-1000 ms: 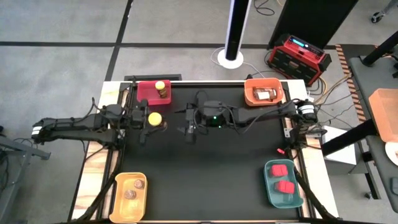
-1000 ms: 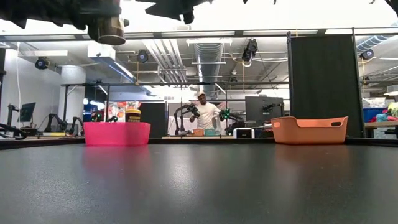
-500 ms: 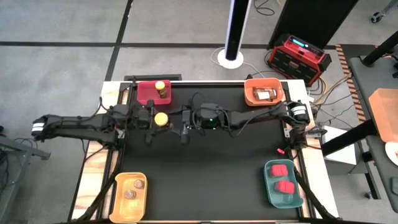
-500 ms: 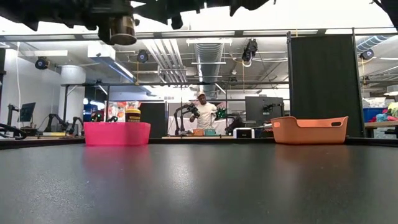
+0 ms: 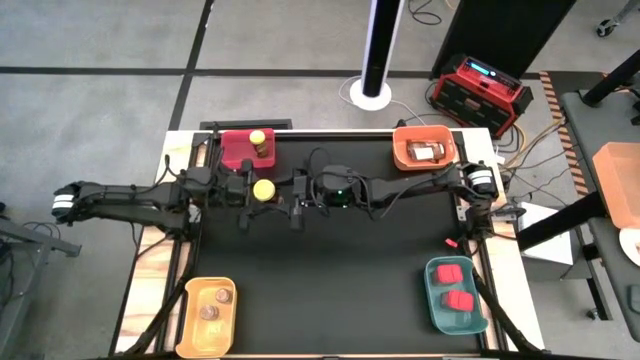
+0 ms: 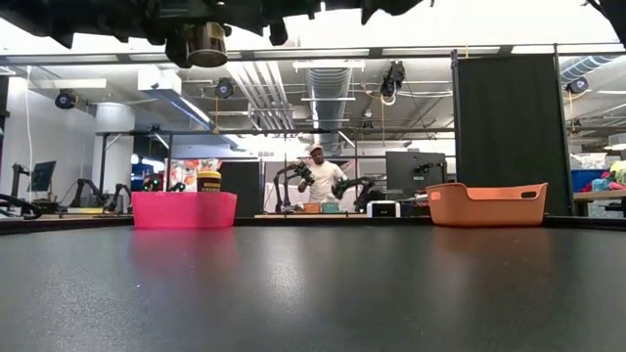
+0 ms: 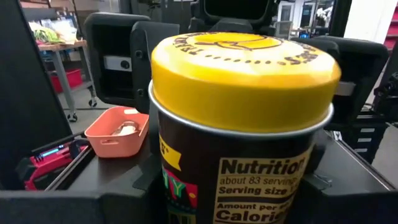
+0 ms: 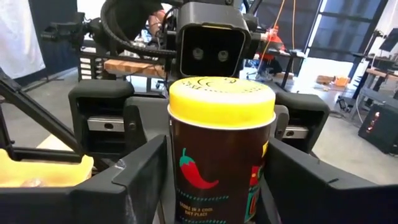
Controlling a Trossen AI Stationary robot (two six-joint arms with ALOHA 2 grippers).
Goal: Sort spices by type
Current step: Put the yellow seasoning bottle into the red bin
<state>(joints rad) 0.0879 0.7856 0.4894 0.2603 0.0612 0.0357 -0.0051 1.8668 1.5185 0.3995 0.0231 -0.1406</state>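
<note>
Yellow-lidded dark jar [image 8: 221, 146], chili-printed, clamped in left gripper [image 5: 252, 192]; right gripper [image 5: 296, 211] seemingly open around it.

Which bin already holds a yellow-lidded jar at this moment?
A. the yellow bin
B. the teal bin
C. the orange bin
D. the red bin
D: the high view shows a yellow-lidded jar standing in the red bin at the table's far left corner, while a second jar is held off the table between the two hands.
</note>
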